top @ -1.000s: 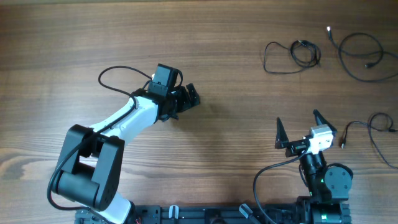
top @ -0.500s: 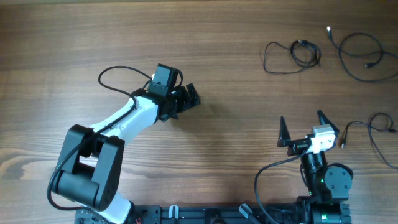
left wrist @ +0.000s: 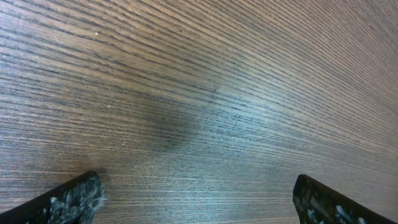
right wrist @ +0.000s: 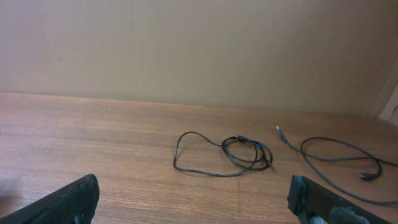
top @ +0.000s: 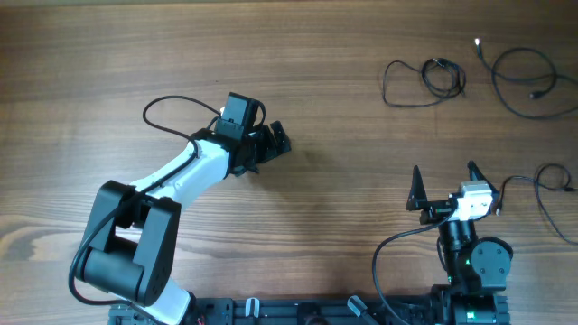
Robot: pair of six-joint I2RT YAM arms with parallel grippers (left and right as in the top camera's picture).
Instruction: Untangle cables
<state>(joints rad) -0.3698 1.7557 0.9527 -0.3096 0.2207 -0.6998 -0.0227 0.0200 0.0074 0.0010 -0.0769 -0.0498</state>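
Note:
Three thin dark cables lie apart at the table's right. A looped and coiled one [top: 442, 63] is at the back, a wide open loop [top: 535, 94] is right of it, and a third [top: 540, 171] is at the right edge beside my right arm. My right gripper [top: 443, 171] is open and empty, well short of the coiled cable [right wrist: 239, 139] and the wide loop [right wrist: 367, 177], which show ahead of it [right wrist: 196, 202]. My left gripper [top: 274, 144] is open and empty over bare wood [left wrist: 199, 205], far left of all cables.
The wooden table [top: 343, 108] fills the view. A thicker black arm wire [top: 167, 104] loops behind the left arm. A plain beige wall [right wrist: 199, 50] stands behind the table's far edge.
My right gripper has shifted a little to the right. The left arm and the cables have not moved.

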